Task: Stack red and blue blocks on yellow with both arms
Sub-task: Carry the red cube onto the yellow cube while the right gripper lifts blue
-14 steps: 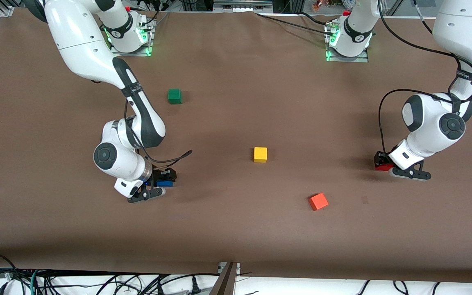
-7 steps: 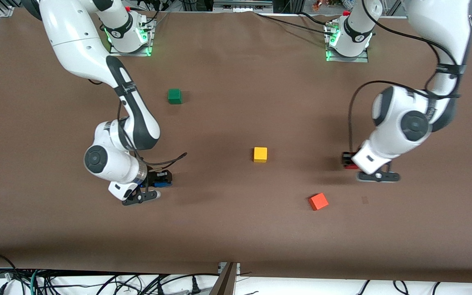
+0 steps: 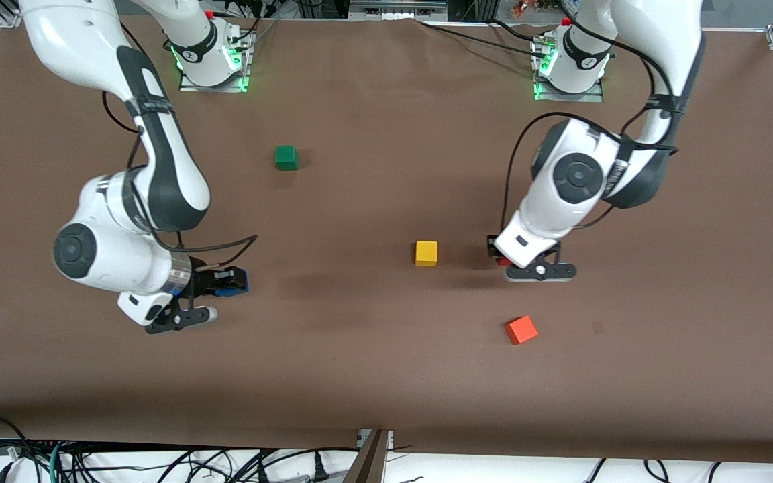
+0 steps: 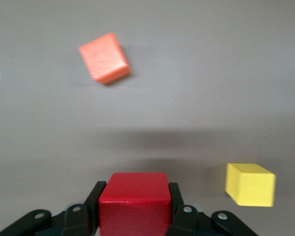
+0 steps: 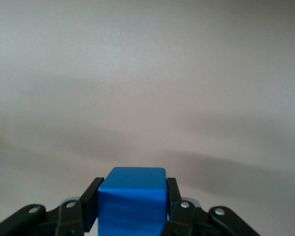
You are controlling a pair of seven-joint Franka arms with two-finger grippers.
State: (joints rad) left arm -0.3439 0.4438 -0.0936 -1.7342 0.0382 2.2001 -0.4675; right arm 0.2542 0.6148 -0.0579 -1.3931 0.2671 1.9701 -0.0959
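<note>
A brown mat is seen covering the table (image 3: 386, 376); cables are seen hanging past its edge nearest the front camera. The yellow cube (image 3: 426, 253) is seated mid-table, with bare mat around it. The left gripper (image 3: 498, 255) is held above the mat just beside the yellow cube, fingers clamped on the red cube (image 4: 133, 202). The right gripper (image 3: 232, 282) is held toward the right arm's end, fingers clamped on the blue cube (image 5: 132, 200). An orange cube (image 3: 521, 329) lies nearer the camera, a green cube (image 3: 285, 157) farther.
</note>
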